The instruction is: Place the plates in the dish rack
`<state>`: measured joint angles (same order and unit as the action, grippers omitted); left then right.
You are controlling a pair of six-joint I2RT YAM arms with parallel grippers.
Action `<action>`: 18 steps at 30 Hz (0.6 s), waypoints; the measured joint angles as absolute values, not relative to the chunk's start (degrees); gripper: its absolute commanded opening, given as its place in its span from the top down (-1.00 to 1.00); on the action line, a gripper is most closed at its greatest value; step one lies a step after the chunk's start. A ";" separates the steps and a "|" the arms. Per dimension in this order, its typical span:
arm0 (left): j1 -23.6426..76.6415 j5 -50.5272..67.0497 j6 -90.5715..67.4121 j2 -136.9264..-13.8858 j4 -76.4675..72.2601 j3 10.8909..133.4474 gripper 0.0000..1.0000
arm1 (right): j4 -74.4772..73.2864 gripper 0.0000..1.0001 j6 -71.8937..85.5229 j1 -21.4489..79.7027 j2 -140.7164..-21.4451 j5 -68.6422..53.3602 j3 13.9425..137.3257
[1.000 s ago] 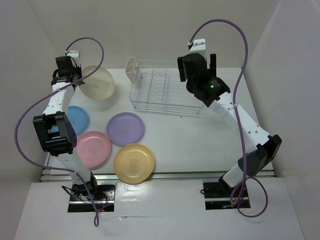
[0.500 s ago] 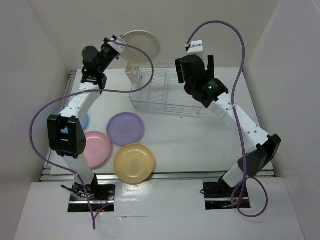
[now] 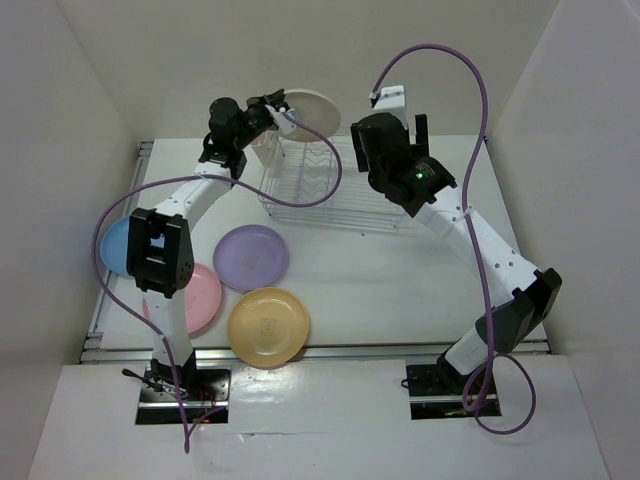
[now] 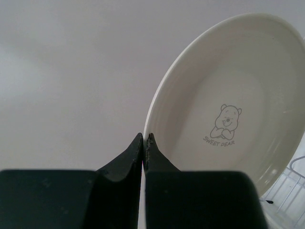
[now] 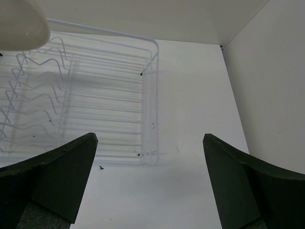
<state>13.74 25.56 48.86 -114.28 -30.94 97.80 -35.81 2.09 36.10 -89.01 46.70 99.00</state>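
My left gripper (image 3: 277,113) is shut on the rim of the cream plate (image 3: 314,112) and holds it on edge in the air above the left end of the white wire dish rack (image 3: 335,190). In the left wrist view the plate (image 4: 228,109) shows a bear print, with my left gripper (image 4: 144,138) pinching its rim. My right gripper (image 5: 150,143) is open and empty, high over the rack's right end (image 5: 95,105). The purple (image 3: 251,257), yellow-orange (image 3: 268,326), pink (image 3: 203,298) and light blue (image 3: 115,245) plates lie flat on the table.
A small white cutlery holder (image 3: 263,147) stands at the rack's left corner, just under the left gripper. White walls enclose the table on the left, back and right. The right wall (image 5: 271,86) is near the rack's right end.
My left arm has swung right with the cream plate, from the left side of the table up and over the rack's left end. The right arm has barely moved.
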 measured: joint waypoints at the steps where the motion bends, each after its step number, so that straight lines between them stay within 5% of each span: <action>1: 13.74 25.45 49.17 -114.69 -31.00 97.80 1.00 | -36.56 -1.00 2.35 36.12 -88.99 46.70 99.00; 18: 16.99 22.96 49.32 -128.57 -32.95 106.08 1.00 | -44.77 -1.00 5.54 36.14 -89.01 46.70 100.64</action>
<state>16.99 22.96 49.32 -128.57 -32.95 106.08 -44.77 5.54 36.14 -89.01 46.70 100.64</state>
